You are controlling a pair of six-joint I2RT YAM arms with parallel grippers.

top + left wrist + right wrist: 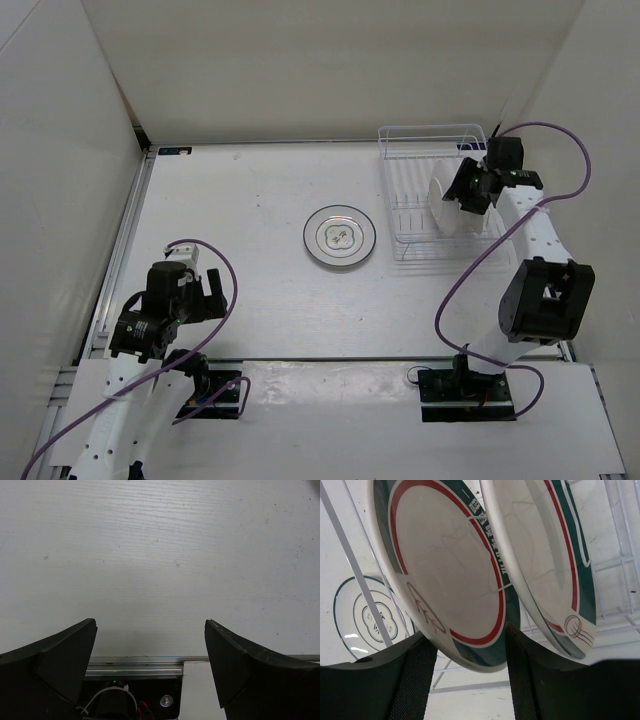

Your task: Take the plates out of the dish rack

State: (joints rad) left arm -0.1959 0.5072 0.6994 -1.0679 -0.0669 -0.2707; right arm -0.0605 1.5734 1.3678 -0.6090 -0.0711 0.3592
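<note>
Reaches into the dish rack [430,130], right gripper [470,640] astride the upper edge of a green-banded plate [445,565] — clamped or merely close, impossible to tell, far rim cropped — left gripper [150,625] spread over the table [160,540], grey-rimmed plate [340,237] flat mid-table.

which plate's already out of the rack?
The grey-rimmed plate with the centre motif, lying flat on the table left of the dish rack. The two green-and-red banded plates stand upright in the rack.

Glossy glazed plates [445,570] in the dish rack [428,130], its wire smooth, white-coated — matt, faintly grained white surface [250,180] beside the rack, right end effector [467,645] matt black, pads [415,680] ribbed.
</note>
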